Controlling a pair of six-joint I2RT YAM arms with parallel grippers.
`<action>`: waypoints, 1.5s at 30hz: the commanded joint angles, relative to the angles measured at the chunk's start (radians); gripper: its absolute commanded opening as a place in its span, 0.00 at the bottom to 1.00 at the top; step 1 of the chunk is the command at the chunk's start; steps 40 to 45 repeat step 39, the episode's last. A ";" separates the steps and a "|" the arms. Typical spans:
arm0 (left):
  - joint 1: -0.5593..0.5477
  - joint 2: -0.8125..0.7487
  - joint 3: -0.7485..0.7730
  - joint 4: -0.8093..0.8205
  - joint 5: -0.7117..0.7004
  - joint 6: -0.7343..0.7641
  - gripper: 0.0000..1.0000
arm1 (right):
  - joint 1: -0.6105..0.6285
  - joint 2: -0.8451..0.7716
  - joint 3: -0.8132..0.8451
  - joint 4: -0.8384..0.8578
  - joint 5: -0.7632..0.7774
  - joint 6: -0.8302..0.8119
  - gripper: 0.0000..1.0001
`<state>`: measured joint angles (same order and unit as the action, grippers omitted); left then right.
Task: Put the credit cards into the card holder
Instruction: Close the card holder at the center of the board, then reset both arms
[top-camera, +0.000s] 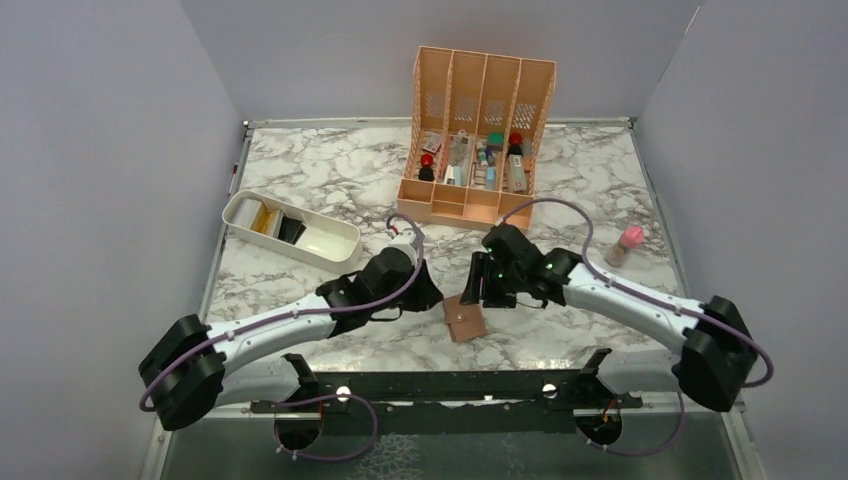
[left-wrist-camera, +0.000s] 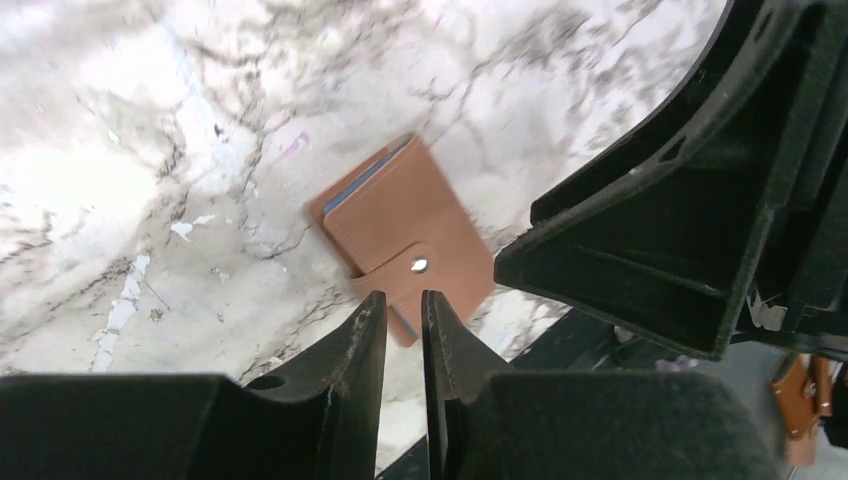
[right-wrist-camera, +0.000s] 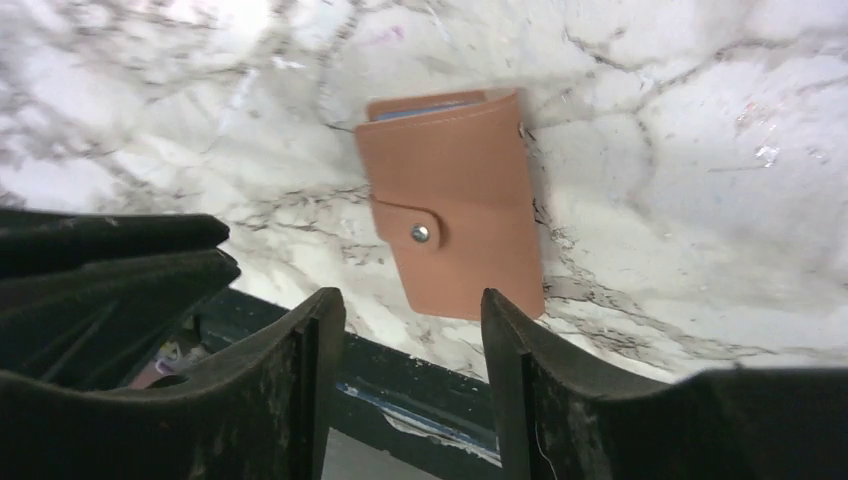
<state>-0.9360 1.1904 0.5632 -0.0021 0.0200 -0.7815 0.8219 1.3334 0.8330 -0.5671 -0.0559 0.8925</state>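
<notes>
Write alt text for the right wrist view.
A closed brown card holder lies on the marble table, its snap tab fastened and a blue edge showing at the top. The right arm's fingers stand apart in the foreground, holding nothing.

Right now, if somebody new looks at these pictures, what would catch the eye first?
The brown card holder, snapped shut, lies on the marble table near its front edge, with the left claw and the right claw close by it. Behind stands a tall peach organizer full of small items.
</notes>
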 joint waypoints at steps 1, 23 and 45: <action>0.001 -0.134 0.071 -0.136 -0.116 0.048 0.25 | 0.005 -0.151 -0.052 0.019 0.085 -0.100 0.64; 0.000 -0.640 0.364 -0.478 -0.365 0.246 0.99 | 0.005 -0.689 0.156 -0.188 0.544 -0.296 1.00; -0.001 -0.682 0.298 -0.479 -0.319 0.200 0.99 | 0.005 -0.738 0.113 -0.183 0.526 -0.248 1.00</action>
